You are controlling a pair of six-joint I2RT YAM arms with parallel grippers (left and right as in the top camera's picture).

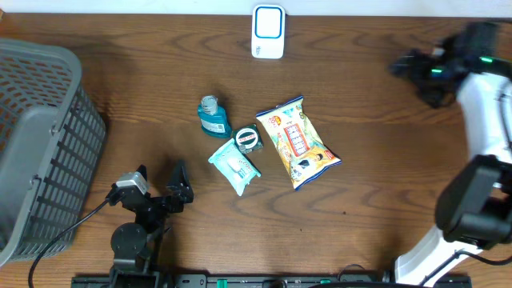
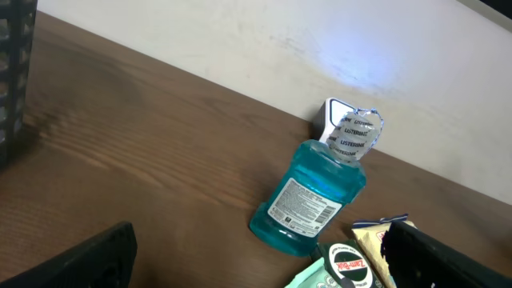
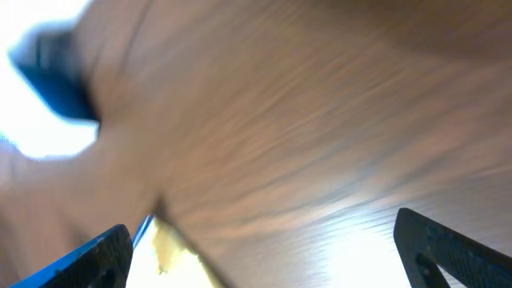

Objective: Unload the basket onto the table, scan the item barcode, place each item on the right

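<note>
Four items lie mid-table: a blue mouthwash bottle (image 1: 213, 114), a small round tin (image 1: 249, 138), a pale green wipes packet (image 1: 234, 166) and a yellow snack bag (image 1: 298, 142). The white and blue barcode scanner (image 1: 268, 32) stands at the far edge. My left gripper (image 1: 160, 178) is open near the front left and holds nothing. In its wrist view (image 2: 264, 276) the mouthwash bottle (image 2: 312, 200) lies ahead, with the tin (image 2: 348, 264) to the right. My right gripper (image 1: 410, 74) hovers open and empty at the far right. Its wrist view (image 3: 268, 264) is blurred.
A grey plastic basket (image 1: 40, 144) fills the left side of the table. The scanner (image 2: 330, 116) shows behind the bottle's cap in the left wrist view. The right arm's white links (image 1: 488, 112) run along the right edge.
</note>
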